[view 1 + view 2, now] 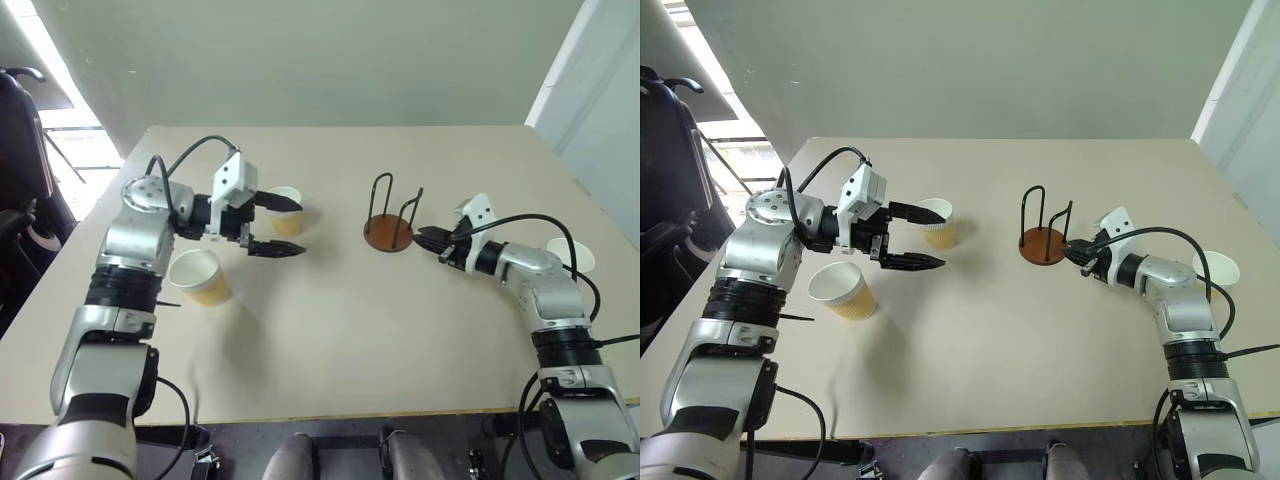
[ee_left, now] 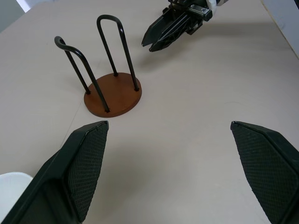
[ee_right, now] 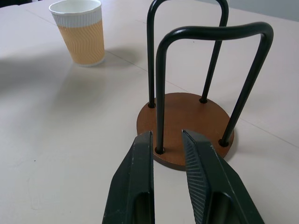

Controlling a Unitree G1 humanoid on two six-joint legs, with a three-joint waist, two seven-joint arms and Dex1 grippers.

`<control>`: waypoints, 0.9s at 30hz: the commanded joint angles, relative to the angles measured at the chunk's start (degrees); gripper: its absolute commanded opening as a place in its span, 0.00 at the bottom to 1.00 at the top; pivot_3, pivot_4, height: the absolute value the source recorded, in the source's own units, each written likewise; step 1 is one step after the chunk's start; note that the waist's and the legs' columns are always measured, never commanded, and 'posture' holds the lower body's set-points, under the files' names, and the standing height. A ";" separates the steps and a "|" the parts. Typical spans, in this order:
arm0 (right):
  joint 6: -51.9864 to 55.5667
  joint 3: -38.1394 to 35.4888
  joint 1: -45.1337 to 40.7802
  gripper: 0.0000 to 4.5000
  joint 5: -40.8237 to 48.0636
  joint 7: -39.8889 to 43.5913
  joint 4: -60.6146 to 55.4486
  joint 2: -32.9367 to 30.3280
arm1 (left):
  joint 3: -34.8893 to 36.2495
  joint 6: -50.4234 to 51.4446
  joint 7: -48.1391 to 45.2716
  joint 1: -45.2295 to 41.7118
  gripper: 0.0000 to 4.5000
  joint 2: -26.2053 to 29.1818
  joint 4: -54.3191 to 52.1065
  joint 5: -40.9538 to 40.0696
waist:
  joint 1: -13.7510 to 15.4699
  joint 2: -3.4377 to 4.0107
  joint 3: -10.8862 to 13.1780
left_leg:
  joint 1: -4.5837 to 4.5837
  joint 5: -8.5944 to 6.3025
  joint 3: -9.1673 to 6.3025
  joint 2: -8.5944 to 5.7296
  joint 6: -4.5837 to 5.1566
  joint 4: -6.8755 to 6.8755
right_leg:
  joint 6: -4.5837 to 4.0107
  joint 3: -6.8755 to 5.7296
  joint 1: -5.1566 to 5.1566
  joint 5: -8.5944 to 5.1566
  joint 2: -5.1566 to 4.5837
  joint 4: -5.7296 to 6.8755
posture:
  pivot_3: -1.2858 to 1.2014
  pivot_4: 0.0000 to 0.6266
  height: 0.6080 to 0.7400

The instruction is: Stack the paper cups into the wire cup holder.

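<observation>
Empty holder, three cups loose, neither gripper holding anything.

Nearest the table's (image 1: 970, 380) front edge, toward its left side, one paper cup (image 1: 843, 290) stands upright. Past it the left gripper (image 1: 913, 237) hangs spread wide and empty, just short of a second paper cup (image 1: 938, 222). Mid-table the wire cup holder (image 1: 1044, 233) stands bare, and the right gripper (image 3: 169, 173), fingers narrowed to a slim gap, has its tips in the air just short of the holder's wire, one wire leg showing between them. A third paper cup (image 1: 1220, 272) sits by the right edge. The likely step is the left claw taking the second cup: centre it between the fingers, squeeze gently below the rim, and have the right tips steady the holder without tipping it.
</observation>
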 commanded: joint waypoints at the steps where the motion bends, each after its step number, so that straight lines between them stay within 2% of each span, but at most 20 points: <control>1: -2.10 -0.18 -1.21 0.20 0.08 -0.01 -2.14 -0.80 | 1.72 -0.03 0.47 -0.22 1.00 0.97 -2.03 -0.53 | 0.00 0.00 0.00 | 0.00 0.00 0.00 0.00 0.00 0.00 | 0.00 0.00 0.00 0.00 0.00 0.00 | 0.52 0.24 1.00; 11: -1.09 0.86 -0.19 0.20 0.39 0.53 -3.73 -2.11 | 1.77 -0.63 0.98 0.41 1.00 1.07 -1.74 -0.42 | 0.00 0.00 0.00 | 0.00 0.00 0.00 0.00 0.00 0.00 | 0.00 0.00 -0.01 0.00 0.00 0.00 | 0.52 0.24 1.00; 27: -3.65 1.11 -1.48 0.20 -0.61 -3.39 1.03 1.86 | 1.94 -2.61 1.54 0.50 1.00 1.66 -0.81 -0.15 | 0.00 0.00 0.00 | 0.00 0.00 0.00 0.00 0.00 0.00 | 0.00 0.00 -0.02 0.00 0.00 0.01 | 0.52 0.24 1.00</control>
